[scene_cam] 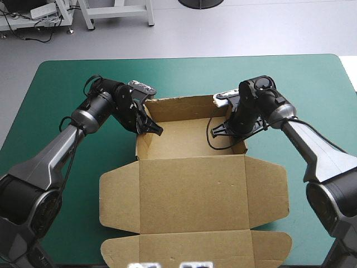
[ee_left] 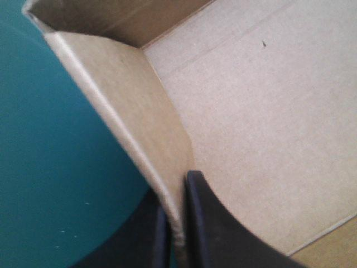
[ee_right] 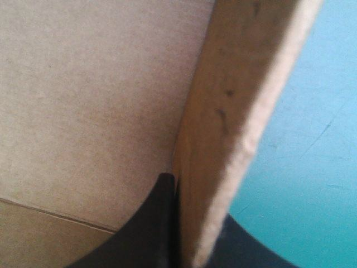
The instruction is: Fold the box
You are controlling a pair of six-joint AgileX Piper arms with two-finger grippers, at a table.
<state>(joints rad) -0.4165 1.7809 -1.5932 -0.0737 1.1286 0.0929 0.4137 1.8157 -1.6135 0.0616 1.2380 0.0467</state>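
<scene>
The brown box point(scene_cam: 192, 184) lies mid-table as an open tray with its far and side walls raised and its wide lid flat toward the near edge. My left gripper point(scene_cam: 149, 127) is shut on the box's left wall point(ee_left: 131, 117), one black finger point(ee_left: 209, 223) inside the tray and one outside. My right gripper point(scene_cam: 233, 129) is shut on the box's right wall point(ee_right: 234, 123), with one finger point(ee_right: 150, 229) on the inner side. The tray floor point(ee_left: 268, 123) shows bare board.
The lid's side flaps point(scene_cam: 120, 195) and front flap point(scene_cam: 195, 250) lie flat on the teal-green cover point(scene_cam: 67, 100), reaching close to the near edge. Bare cover lies to the left, right and beyond the box.
</scene>
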